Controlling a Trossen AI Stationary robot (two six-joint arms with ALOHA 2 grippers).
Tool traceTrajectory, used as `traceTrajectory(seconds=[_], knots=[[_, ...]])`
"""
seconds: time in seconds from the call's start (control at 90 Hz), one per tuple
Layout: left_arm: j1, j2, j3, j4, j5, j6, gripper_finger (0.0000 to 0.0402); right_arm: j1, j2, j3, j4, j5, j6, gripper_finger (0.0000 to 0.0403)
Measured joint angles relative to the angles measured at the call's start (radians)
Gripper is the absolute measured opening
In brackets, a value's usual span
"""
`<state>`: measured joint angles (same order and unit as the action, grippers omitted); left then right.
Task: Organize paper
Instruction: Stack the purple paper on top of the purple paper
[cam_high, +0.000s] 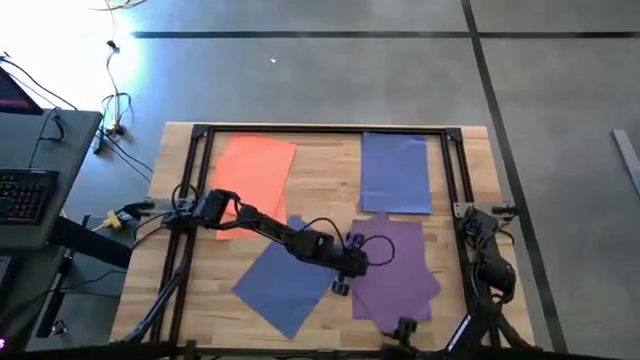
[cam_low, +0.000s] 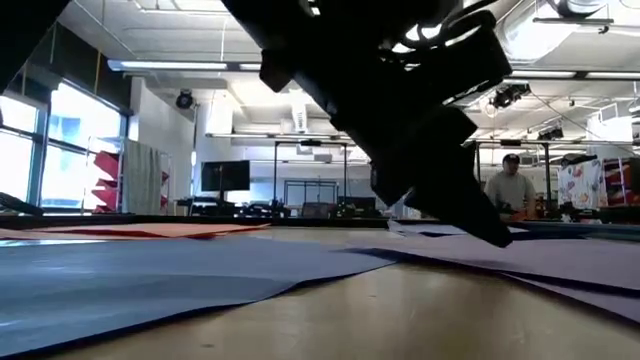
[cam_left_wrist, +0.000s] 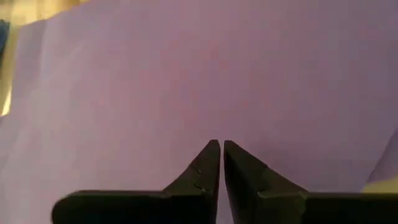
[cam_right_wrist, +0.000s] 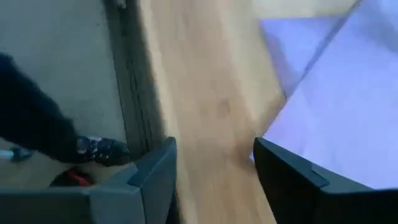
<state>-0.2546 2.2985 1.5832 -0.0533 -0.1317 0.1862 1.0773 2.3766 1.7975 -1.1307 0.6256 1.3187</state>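
Left gripper (cam_left_wrist: 221, 149), fingers closed, pressed on purple paper (cam_high: 395, 265) at the desk (cam_high: 325, 170) centre; dragging risked crumpling it. Right gripper (cam_right_wrist: 214, 155) waited open at the edge.

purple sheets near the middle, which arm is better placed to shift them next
Left. The left gripper sits over the purple sheets with its fingers shut, while the right gripper waits at the table's right edge, open.
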Motion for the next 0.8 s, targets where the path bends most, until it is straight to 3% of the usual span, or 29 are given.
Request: traceTrajectory(seconds=[0.189, 0.3, 0.589, 0.8], knots=[[0.001, 0.012, 0.001, -0.008, -0.001, 0.002, 0.0, 0.0, 0.005, 0.057, -0.184, 0.0, 0.121, 0.0167], [0.002, 0.013, 0.001, -0.005, 0.0, 0.002, 0.0, 0.001, 0.0, 0.064, -0.199, -0.07, 0.128, 0.0174], [0.007, 0.013, 0.001, -0.007, 0.028, 0.007, 0.0, 0.004, 0.028, 0.068, -0.138, -0.061, -0.04, 0.0215], [0.007, 0.013, 0.001, -0.014, 0.044, 0.009, 0.0, 0.005, 0.056, 0.07, -0.187, -0.038, -0.036, 0.0208]])
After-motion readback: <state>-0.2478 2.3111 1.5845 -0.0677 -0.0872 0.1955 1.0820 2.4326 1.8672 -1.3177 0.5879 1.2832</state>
